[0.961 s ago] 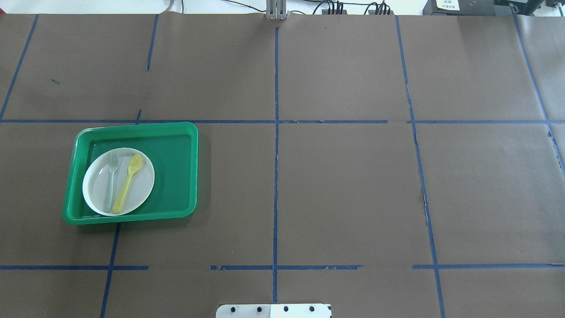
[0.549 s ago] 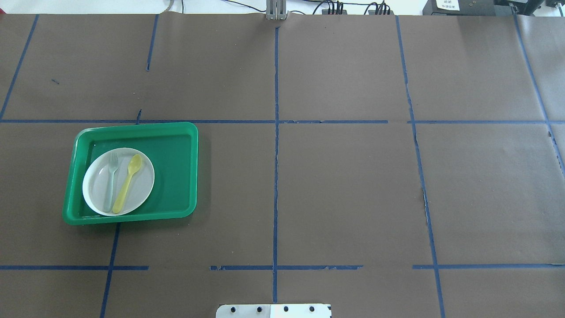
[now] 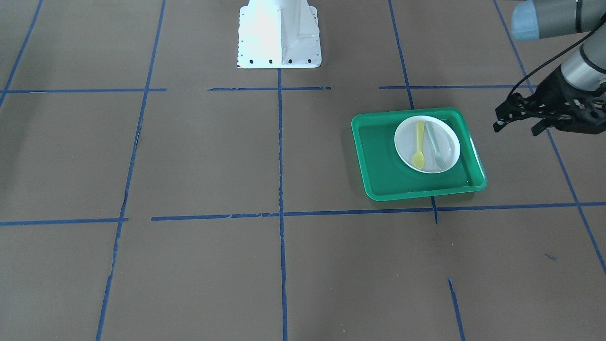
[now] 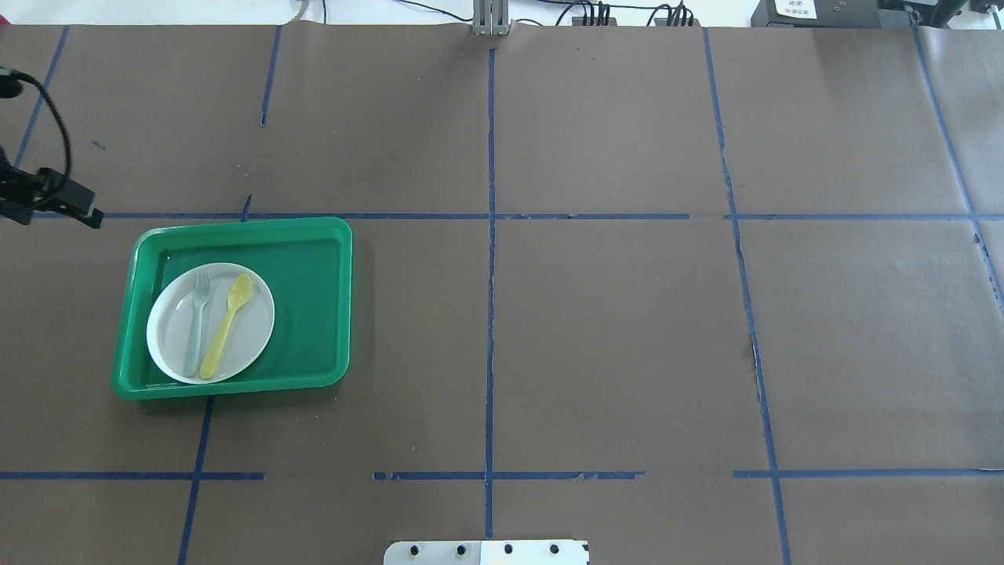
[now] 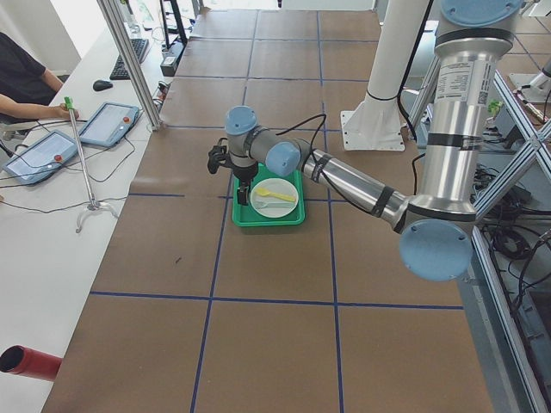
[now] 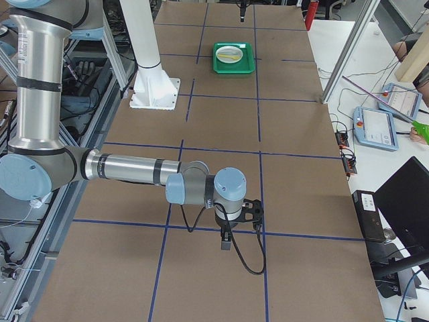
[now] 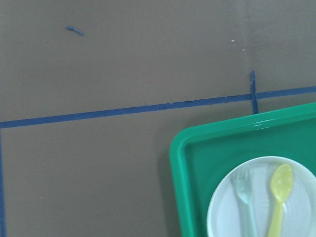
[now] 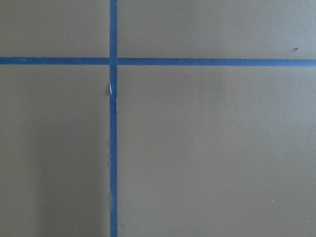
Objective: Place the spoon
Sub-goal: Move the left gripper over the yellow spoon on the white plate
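1. While the left gripper (image 3: 517, 127) hangs above the counter, the green tray (image 4: 314, 314) sits toward the counter's left end, about midway between the robot's edge and the far edge.
2. The white plate (image 4: 252, 333) lies in the half of the tray nearer the counter's left end.
3. The spoon (image 4: 227, 326) lies flat on the plate. Its bowl points to the far edge, tipped a little toward the counter's right end, and its handle end reaches the plate's rim on the robot's side.
4. The pale grey-green fork (image 4: 196, 322) lies just beside the spoon, on the side toward the left end. Its tines point to the far edge, and the two handle ends come closest.
5. The left gripper is near the tray's far-left corner, out toward the counter's left end, apart from the tray and all in it.
6. Its jaws seem to stand apart with nothing between them, though the front view catches them only at its edge.
7. The right gripper (image 6: 226, 240) points down near the counter's right end, over a crossing of blue tape lines (image 8: 113, 148).
8. Only the side view shows the right gripper, so I cannot tell whether its jaws are open or closed.
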Controlling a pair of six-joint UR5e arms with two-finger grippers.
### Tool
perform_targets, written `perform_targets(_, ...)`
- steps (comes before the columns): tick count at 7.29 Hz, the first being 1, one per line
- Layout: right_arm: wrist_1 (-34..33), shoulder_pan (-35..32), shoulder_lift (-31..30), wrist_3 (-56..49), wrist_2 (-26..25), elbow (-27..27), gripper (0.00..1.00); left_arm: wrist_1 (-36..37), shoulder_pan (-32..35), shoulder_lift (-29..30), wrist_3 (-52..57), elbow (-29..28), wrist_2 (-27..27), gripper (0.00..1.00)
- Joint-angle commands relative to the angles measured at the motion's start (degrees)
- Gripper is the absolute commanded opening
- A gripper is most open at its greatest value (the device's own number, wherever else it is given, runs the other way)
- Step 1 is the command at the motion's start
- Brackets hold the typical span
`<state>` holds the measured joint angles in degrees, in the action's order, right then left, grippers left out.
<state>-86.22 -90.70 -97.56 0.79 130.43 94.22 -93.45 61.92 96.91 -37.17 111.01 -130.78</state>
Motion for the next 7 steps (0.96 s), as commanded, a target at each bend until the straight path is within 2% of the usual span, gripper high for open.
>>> perform_targets(1,0.0,0.0,0.0,0.0,0.0,0.0,1.0,0.0,-7.4,4.1,-11.0,-0.3,1.7,1.0)
perform_targets(3,0.0,0.0,0.0,0.0,0.0,0.0,1.0,-0.6,-14.5,5.9,-15.4,-3.2,9.2,1.0)
perform_targets(5,0.0,0.0,0.0,0.0,0.0,0.0,1.0,-6.8,-16.9,6.7,-18.4,-9.0,9.3,1.0)
perform_targets(6,0.0,0.0,0.0,-0.1,0.0,0.0,1.0,-9.4,-17.9,6.6,-19.3,-10.6,9.3,0.96)
perform_targets(7,0.0,0.0,0.0,0.0,0.0,0.0,1.0,-9.7,-18.5,6.7,-19.4,-11.6,9.3,0.85)
